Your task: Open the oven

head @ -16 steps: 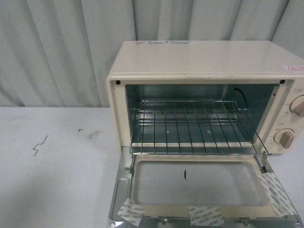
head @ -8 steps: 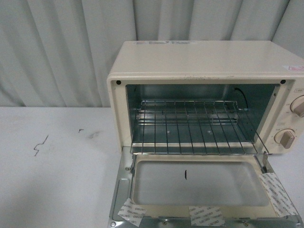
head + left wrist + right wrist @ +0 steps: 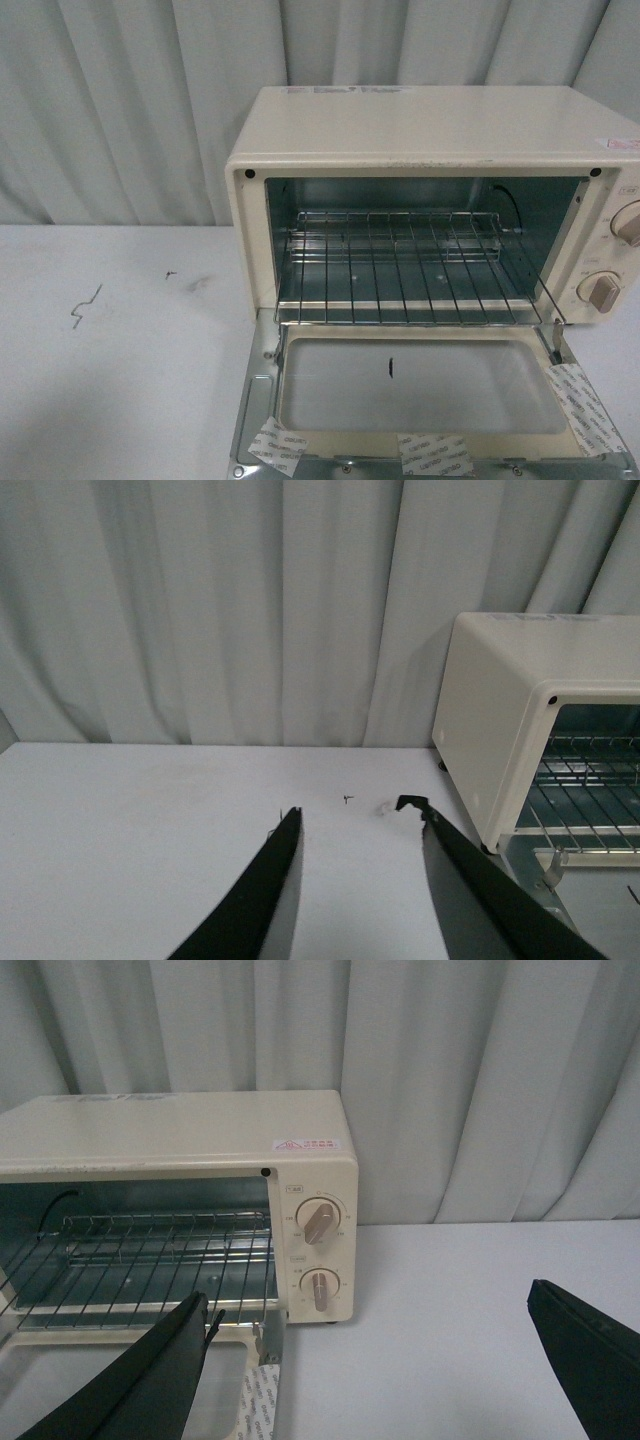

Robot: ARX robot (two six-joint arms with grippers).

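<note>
- Across the last second almost nothing changes in the front view: the oven (image 3: 430, 200) stands in the same place at the back right of the white table (image 3: 110, 380), just in front of the grey curtain (image 3: 130, 100).
- Its door (image 3: 420, 390) lies as before, swung fully down and flat toward the robot, glass window up, with pieces of tape (image 3: 432, 453) along its near edge.
- The wire rack (image 3: 400, 265) sits level inside the open cavity, and both knobs (image 3: 605, 290) stay as they were.
- The left gripper (image 3: 355, 825) hangs over bare table well to the left of the oven, fingers moderately spread with nothing between them.
- The right gripper (image 3: 370, 1310) hovers off the oven's knob side, fingers spread very wide and empty, one of them over the door's corner.
- Judged from this, the opening is done: the door rests at its limit, neither arm touches it, and the scene has settled, so nothing more seems needed.
</note>
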